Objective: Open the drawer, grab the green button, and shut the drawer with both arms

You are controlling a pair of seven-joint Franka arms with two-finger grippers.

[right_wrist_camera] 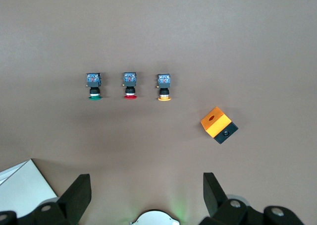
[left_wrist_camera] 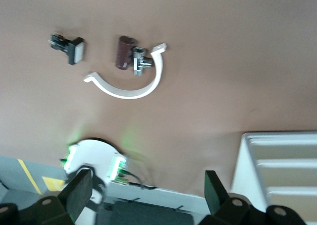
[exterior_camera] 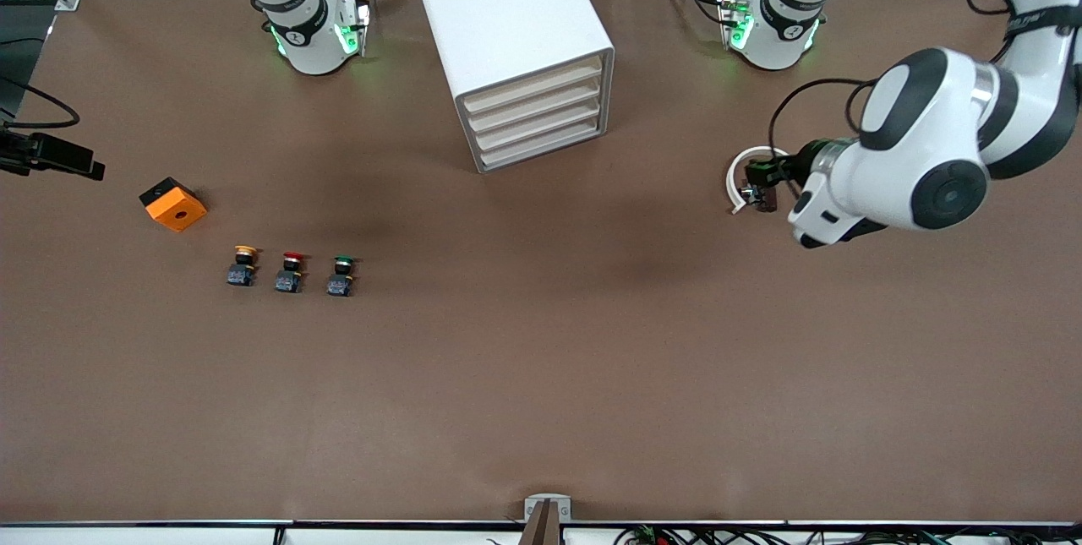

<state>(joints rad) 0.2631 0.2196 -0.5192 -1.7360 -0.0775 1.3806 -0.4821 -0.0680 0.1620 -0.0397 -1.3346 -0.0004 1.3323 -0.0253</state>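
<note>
Looking down on a brown table (left_wrist_camera: 237, 61). Left gripper (left_wrist_camera: 146, 193) with fingers (left_wrist_camera: 78, 191) spread wide apart, nothing between them, up in the air. On the table: a white curved clip (left_wrist_camera: 130, 88), open like a half ring. Inside its curve, a small metal fitting (left_wrist_camera: 139, 61) touching a dark red cylinder (left_wrist_camera: 125, 52). Just beside these, apart from the clip, a small black switch (left_wrist_camera: 69, 45) with a white cap. Near the gripper, a round white arm base (left_wrist_camera: 94, 153) with green lights. At one corner, part of a white cabinet (left_wrist_camera: 242, 158) showing cream drawers (left_wrist_camera: 285, 155), all closed.
</note>
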